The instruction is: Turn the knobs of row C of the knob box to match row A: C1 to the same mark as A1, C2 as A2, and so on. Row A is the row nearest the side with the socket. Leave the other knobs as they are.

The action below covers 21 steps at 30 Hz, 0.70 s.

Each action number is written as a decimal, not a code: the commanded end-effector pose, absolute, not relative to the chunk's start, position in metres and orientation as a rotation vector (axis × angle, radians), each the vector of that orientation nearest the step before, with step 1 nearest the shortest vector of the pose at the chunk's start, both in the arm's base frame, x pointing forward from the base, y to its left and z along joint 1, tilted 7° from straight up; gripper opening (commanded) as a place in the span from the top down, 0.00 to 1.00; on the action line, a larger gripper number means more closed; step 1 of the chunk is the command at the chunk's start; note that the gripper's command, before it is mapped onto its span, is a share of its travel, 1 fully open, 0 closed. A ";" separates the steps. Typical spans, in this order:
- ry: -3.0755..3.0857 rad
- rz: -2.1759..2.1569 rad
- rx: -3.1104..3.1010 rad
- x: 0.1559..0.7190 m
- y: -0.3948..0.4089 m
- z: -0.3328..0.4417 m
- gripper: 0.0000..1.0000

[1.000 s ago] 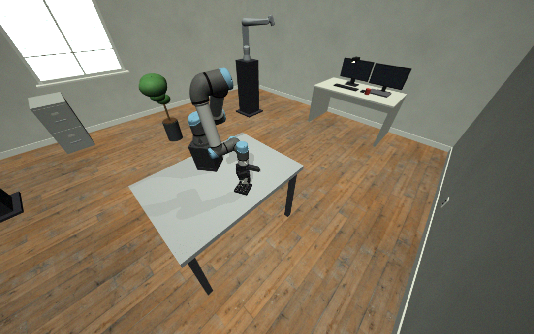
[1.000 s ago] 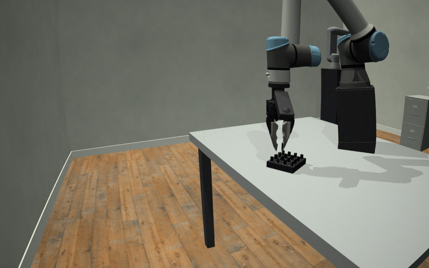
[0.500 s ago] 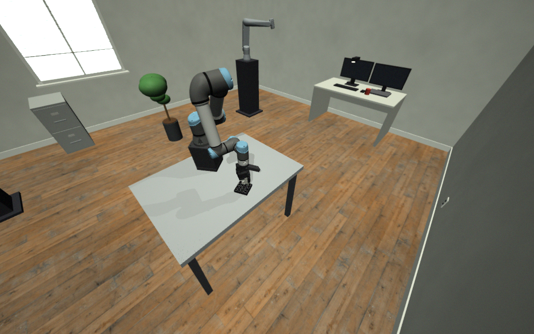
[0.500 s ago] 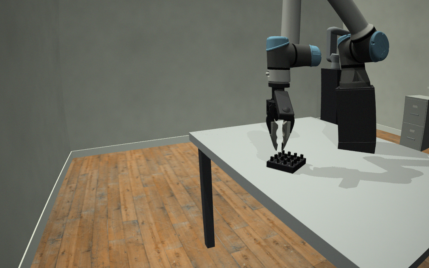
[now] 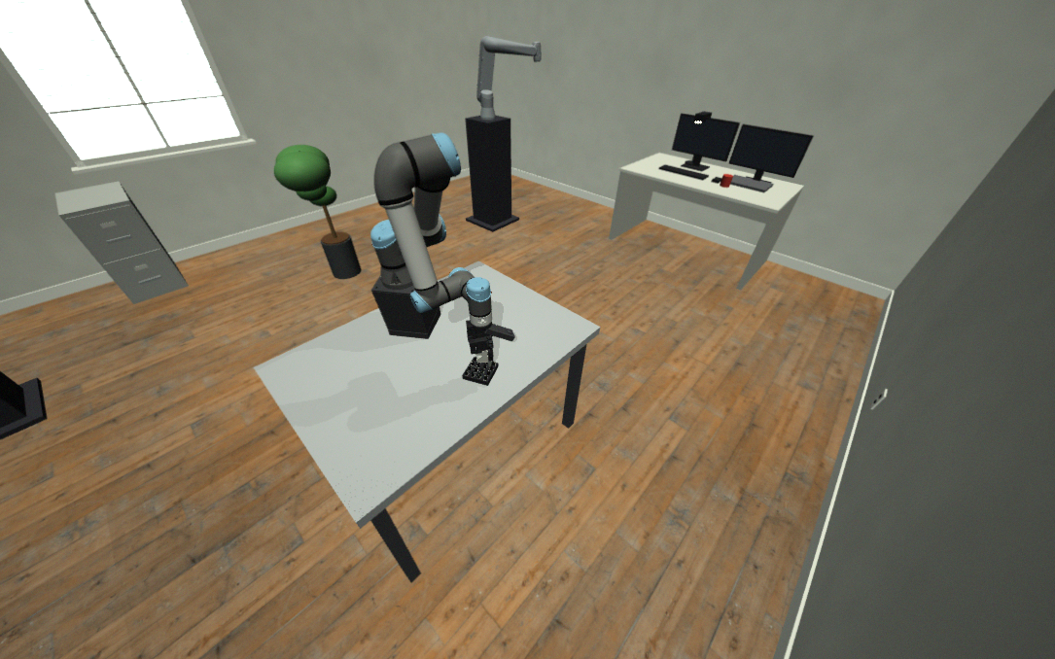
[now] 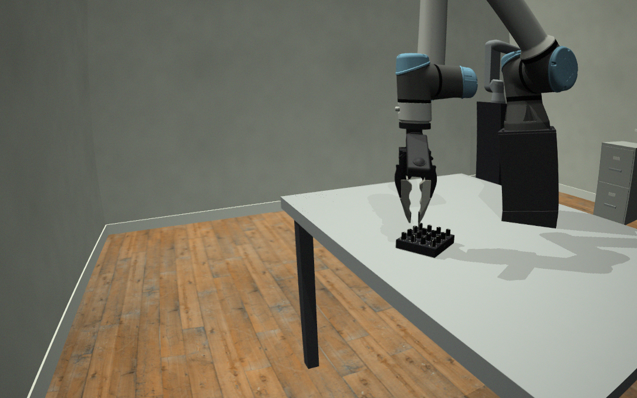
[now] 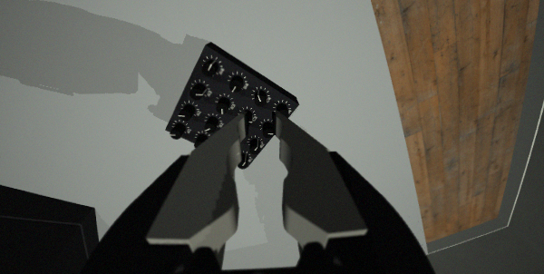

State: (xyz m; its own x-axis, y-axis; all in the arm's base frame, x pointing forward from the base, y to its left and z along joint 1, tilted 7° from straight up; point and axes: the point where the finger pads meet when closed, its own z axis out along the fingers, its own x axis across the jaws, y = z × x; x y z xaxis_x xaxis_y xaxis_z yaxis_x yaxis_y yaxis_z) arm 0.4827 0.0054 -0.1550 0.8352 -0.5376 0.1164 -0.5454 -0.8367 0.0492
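The black knob box [image 6: 426,241] lies flat on the grey table, with several small knobs with white pointers in a grid. It also shows in the top view [image 5: 479,372] and in the wrist view [image 7: 231,103]. My gripper [image 6: 415,219] points straight down and hangs just above the box's near-left part, clear of the knob tops. In the wrist view the fingertips stand a narrow gap apart over the box's lower right knobs, and a knob [image 7: 267,127] shows in the gap below them. The fingers hold nothing. The socket side is not visible.
The arm's black base block [image 6: 528,172] stands on the table behind the box. The table edge [image 6: 340,247] runs a short way to the box's left, with wooden floor below. A second arm on a pedestal [image 5: 488,163] stands far behind.
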 end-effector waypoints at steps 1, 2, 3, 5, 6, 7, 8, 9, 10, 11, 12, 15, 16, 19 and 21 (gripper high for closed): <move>-1.058 0.160 2.873 0.484 0.006 -0.153 0.89; -1.103 0.162 2.858 0.484 0.006 -0.153 0.89; -1.149 0.163 2.842 0.485 0.006 -0.152 0.89; -1.217 0.166 2.816 0.485 0.006 -0.152 0.89; -1.252 0.167 2.802 0.485 0.006 -0.152 0.89; -1.287 0.169 2.787 0.485 0.006 -0.151 0.89; -1.322 0.170 2.773 0.485 0.006 -0.151 0.89; -1.356 0.171 2.757 0.486 0.006 -0.151 0.89; -1.391 0.173 2.742 0.486 0.006 -0.150 0.89; -1.391 0.173 2.742 0.486 0.006 -0.150 0.89; -1.391 0.173 2.742 0.486 0.006 -0.150 0.89; -1.538 0.178 2.668 0.486 0.006 -0.149 0.89; -1.568 0.179 2.652 0.486 0.006 -0.149 0.89; -1.667 0.182 2.596 0.486 0.006 -0.148 0.89; -1.732 0.184 2.557 0.486 0.005 -0.148 0.89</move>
